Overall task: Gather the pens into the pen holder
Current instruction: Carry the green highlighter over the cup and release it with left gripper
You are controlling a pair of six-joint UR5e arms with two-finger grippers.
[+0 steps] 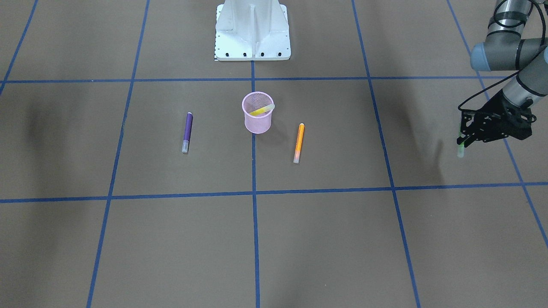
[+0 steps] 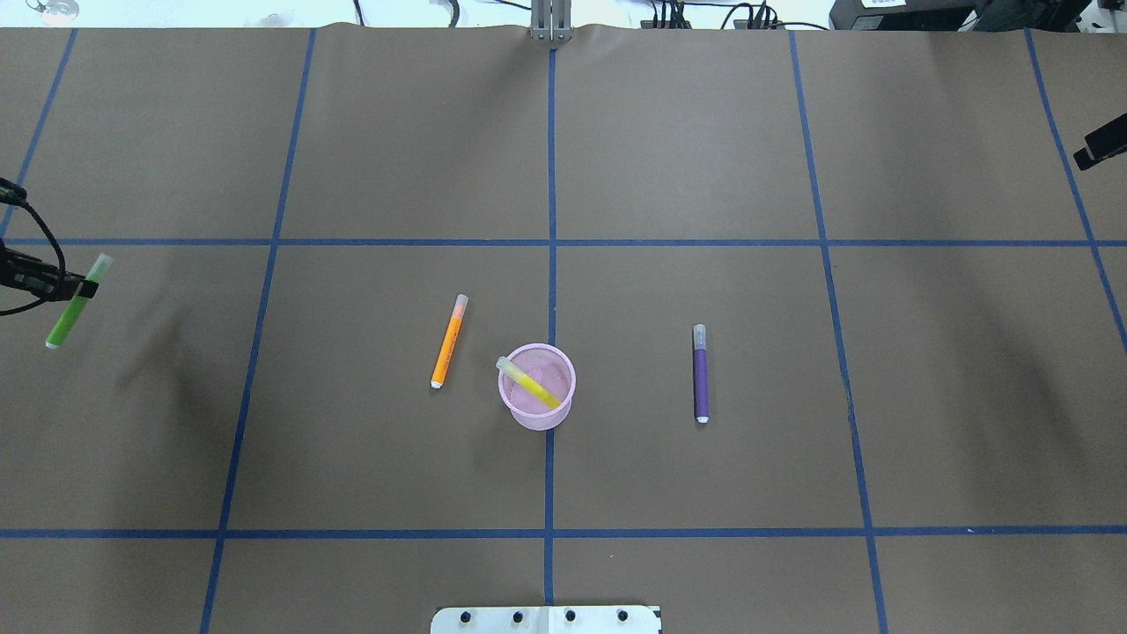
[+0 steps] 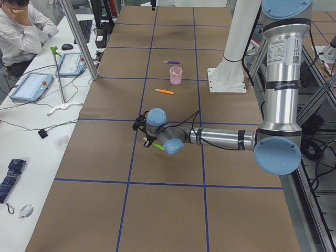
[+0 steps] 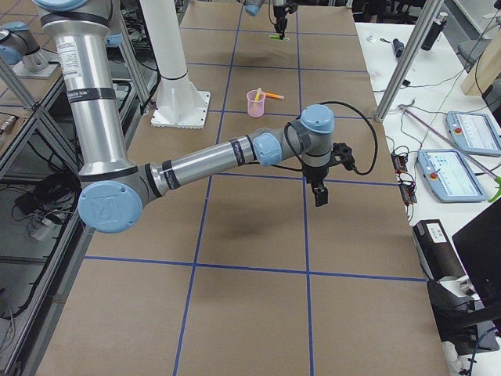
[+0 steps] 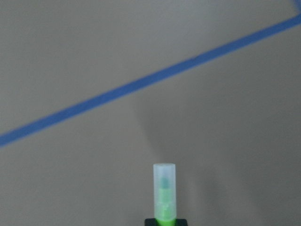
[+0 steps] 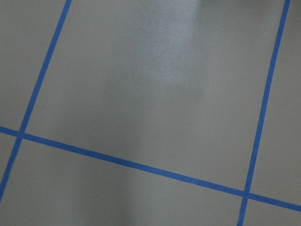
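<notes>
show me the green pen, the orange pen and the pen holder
green pen (image 2: 66,320): overhead exterior view, lower part of its green barrel.
orange pen (image 2: 448,343): overhead exterior view, middle of its barrel.
pen holder (image 2: 539,418): overhead exterior view, near outer mesh wall.

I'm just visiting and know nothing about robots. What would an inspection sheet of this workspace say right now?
Surface: brown table with a blue tape grid, flat.
Job's things: yellow pen leans inside the pink wire-mesh cup; orange pen and purple pen lie flat on either side of it, not touching it; green pen is held in the air.
Clutter: nothing seen.
Grippers: left gripper is shut on the green pen, near the table's end; right gripper carries nothing visible, and open or shut cannot be told.
Cables: black left wrist cable and black right wrist cable, both looped.
Surroundings: white robot pedestal; seated person; control tablet on a side bench.
</notes>
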